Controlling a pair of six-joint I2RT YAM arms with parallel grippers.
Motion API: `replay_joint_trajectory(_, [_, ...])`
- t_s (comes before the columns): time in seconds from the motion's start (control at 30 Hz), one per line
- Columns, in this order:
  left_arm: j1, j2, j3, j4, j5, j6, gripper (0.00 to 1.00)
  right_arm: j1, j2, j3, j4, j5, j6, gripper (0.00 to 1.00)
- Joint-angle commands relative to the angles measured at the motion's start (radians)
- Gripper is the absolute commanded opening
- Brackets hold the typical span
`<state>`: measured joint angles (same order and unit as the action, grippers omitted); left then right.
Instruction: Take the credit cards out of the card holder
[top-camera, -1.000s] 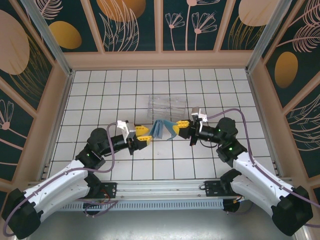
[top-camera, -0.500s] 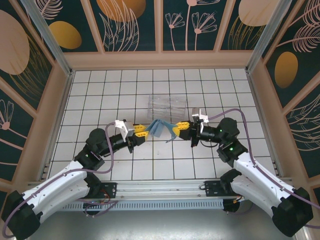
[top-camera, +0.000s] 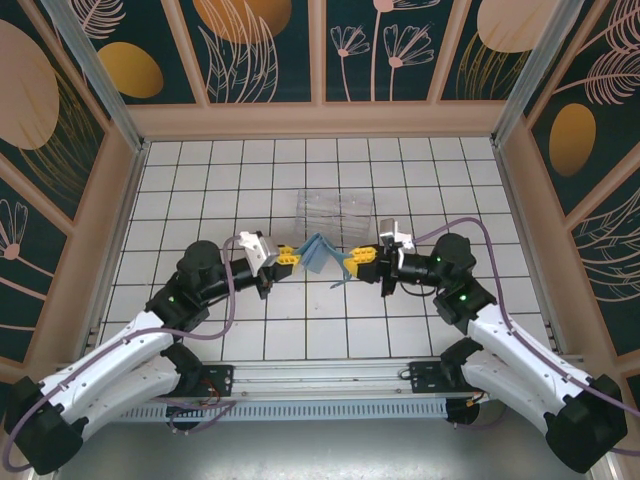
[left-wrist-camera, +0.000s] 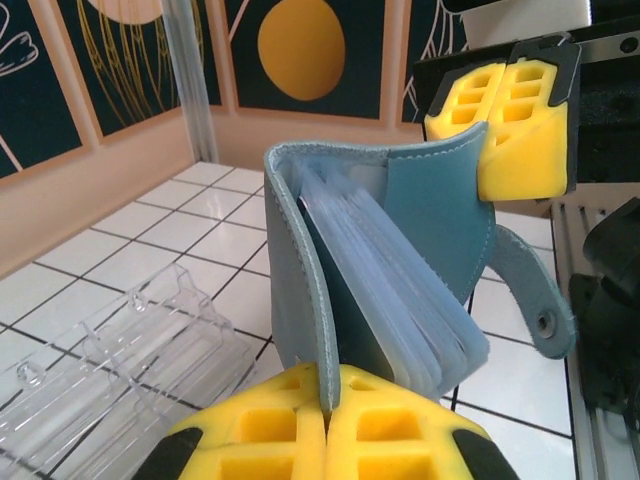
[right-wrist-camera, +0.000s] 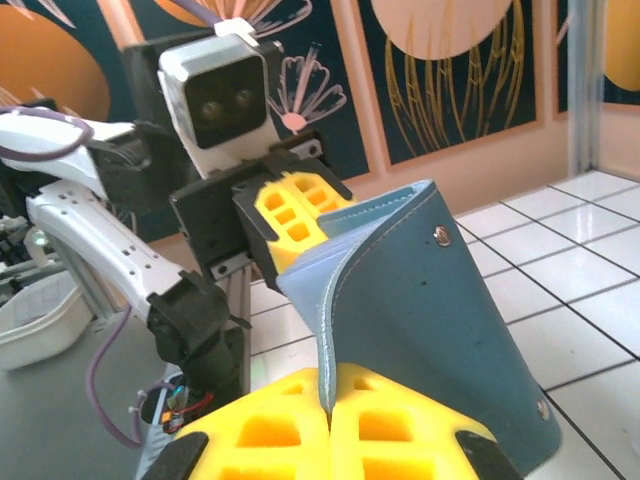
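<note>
Top view: the flat teal-blue wallet-like card holder (top-camera: 318, 255) hangs between the two arms over the middle of the white tiled table (top-camera: 200, 180). The left pincer (top-camera: 289, 256) is clenched on its left cover and the right pincer (top-camera: 354, 259) on its right cover, with the covers spread apart. A clear ribbed plastic tray (top-camera: 338, 211) lies on the table just behind the card holder, apart from it. Left wrist view: the left pincer (left-wrist-camera: 325, 425) has its yellow pads pressed together on the edge of the near cover, which stands upright. Translucent blue-grey pockets (left-wrist-camera: 400, 300) fan out between the covers; whether cards sit in them cannot be told. The right pincer (left-wrist-camera: 500, 120) grasps the far cover at upper right, and a teal strap with a snap stud (left-wrist-camera: 535, 300) hangs below it. The clear tray (left-wrist-camera: 110, 360) lies at lower left. Right wrist view: the right pincer (right-wrist-camera: 328, 420) is clamped on the stitched edge of the card holder (right-wrist-camera: 420, 300). The left pincer (right-wrist-camera: 290, 215) grasps the opposite cover beyond.
</note>
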<state>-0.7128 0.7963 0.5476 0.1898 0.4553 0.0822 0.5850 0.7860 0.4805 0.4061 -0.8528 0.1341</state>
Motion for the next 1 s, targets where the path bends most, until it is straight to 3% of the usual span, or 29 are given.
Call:
replay_joint_trajectory(0.0, [-0.002,0.007,0.076,-0.130,-0.031,0.093,0.00,0.007,-0.017,0.051,-0.137,0.080,-0.101,0.11])
replay_joint_trajectory(0.07, [-0.003,0.016,0.097,-0.171,-0.049,0.113,0.00,0.006,-0.012,0.073,-0.223,0.148,-0.142,0.30])
replay_joint_trajectory(0.23, [-0.004,0.061,0.159,-0.275,-0.070,0.156,0.00,0.003,-0.010,0.139,-0.403,0.234,-0.273,0.48])
replay_joint_trajectory(0.4, [-0.009,0.125,0.225,-0.385,-0.059,0.195,0.00,0.004,0.025,0.203,-0.484,0.241,-0.382,0.51])
replay_joint_trajectory(0.57, [-0.025,0.208,0.314,-0.520,-0.070,0.230,0.00,0.010,0.108,0.272,-0.500,0.179,-0.444,0.59])
replay_joint_trajectory(0.97, [-0.051,0.301,0.402,-0.656,-0.014,0.251,0.00,0.144,0.391,0.424,-0.592,0.182,-0.635,0.59])
